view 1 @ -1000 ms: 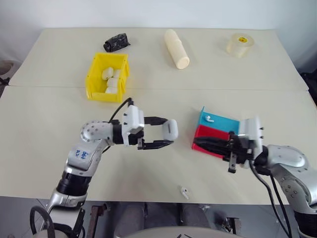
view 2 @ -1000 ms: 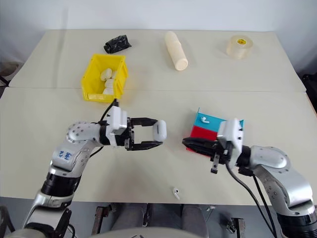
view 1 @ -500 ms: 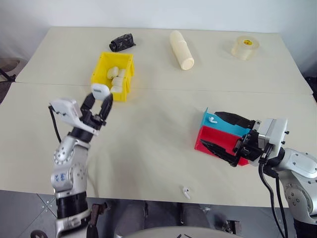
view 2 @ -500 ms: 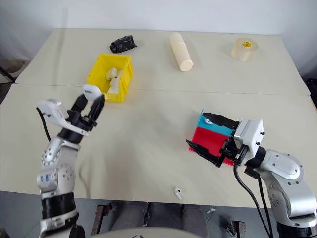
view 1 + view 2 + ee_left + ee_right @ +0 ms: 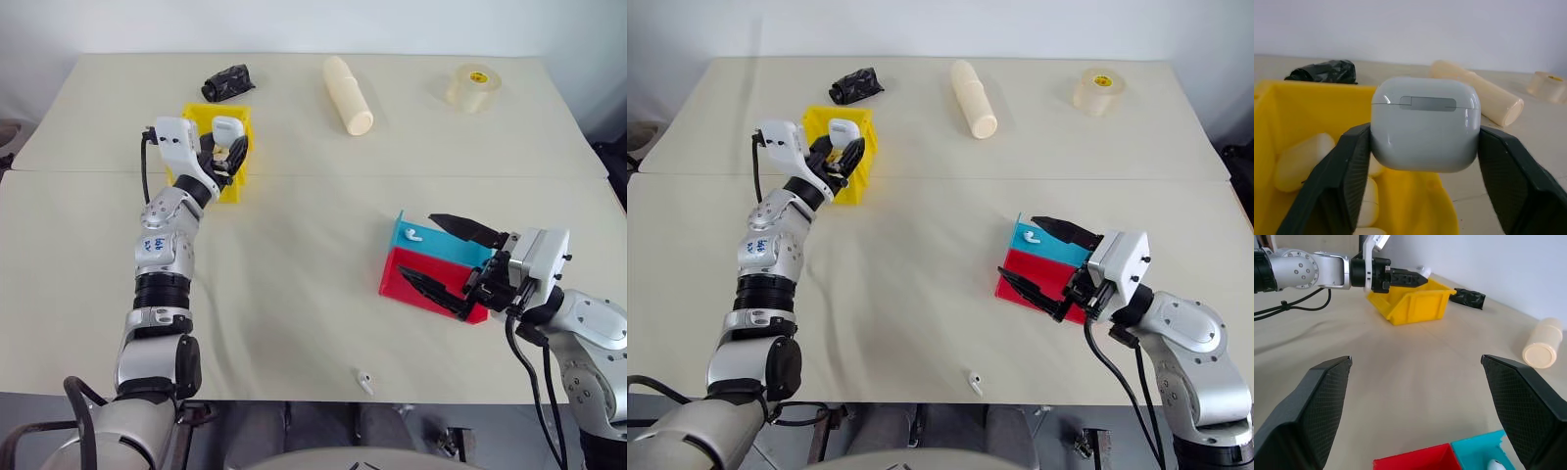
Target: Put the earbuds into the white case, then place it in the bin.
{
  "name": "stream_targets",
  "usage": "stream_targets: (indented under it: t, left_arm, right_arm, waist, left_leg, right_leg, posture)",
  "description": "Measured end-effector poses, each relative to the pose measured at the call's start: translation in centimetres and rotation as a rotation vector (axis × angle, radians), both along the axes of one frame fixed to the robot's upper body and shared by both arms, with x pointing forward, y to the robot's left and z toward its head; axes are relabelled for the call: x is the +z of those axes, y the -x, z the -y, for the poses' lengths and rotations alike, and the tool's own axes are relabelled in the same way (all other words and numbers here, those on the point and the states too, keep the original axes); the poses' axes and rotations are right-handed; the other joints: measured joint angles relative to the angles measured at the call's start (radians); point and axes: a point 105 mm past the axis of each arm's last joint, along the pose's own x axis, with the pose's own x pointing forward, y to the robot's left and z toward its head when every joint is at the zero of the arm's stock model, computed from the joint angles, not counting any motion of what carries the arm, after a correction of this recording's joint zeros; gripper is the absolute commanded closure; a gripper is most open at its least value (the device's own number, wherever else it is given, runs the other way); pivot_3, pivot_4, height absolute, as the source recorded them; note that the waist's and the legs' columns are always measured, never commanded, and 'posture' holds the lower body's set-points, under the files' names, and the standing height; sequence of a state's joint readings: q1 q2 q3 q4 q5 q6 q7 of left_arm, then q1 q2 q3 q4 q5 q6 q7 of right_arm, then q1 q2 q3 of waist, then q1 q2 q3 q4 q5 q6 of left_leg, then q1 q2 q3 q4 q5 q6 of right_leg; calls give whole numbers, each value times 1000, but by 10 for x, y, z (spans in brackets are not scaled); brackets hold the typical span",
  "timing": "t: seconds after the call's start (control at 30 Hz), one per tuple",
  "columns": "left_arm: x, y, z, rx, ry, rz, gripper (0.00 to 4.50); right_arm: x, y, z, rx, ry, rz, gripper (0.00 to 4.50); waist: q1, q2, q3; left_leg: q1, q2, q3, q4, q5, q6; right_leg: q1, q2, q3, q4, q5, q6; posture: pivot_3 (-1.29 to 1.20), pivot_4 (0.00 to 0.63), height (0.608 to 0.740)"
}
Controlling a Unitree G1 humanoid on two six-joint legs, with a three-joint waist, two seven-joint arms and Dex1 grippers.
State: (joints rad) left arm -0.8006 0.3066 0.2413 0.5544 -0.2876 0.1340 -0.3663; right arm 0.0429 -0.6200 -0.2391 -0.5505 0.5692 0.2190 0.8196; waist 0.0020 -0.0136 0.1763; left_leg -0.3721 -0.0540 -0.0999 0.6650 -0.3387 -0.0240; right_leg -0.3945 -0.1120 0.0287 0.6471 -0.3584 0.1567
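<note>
White case [image 5: 226, 128] between left fingers [image 5: 236, 150] over yellow bin [image 5: 192, 119]

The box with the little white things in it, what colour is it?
Bright yellow plastic bin; the left wrist view shows it best.

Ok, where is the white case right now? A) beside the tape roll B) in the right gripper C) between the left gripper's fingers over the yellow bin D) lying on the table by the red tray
C: the white case sits between the left gripper fingers, above the yellow bin.
</note>
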Motion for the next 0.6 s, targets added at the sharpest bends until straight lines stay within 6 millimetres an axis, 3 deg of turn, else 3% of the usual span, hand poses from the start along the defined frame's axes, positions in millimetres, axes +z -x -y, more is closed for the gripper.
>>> stream_targets:
  t: [0.27,0.43,0.6]
  left_arm:
    - [14,25,-30,86,-39,86,51]
    - [6,40,-45,113,-32,70,51]
    - [-2,70,-41,-109,-56,54,51]
  right_arm:
    - [-4,1,4,-24,3,-1,0]
    - [-4,-1,7,-32,2,-4,0]
    - [-9,-2,12,-15,34,-32,0]
  waist:
    - [0,0,0]
    - [0,0,0]
    - [-3,0,0]
  left_leg:
    - [0,3,0,3,0,0]
    - [0,4,0,3,0,0]
    - [0,4,0,2,0,0]
  right_leg:
    - [0,-1,1,-1,0,0]
    - [0,-1,1,-1,0,0]
    - [1,-1,1,-2,0,0]
  posture:
    - [0,150,740]
    - [0,150,740]
    - [0,150,740]
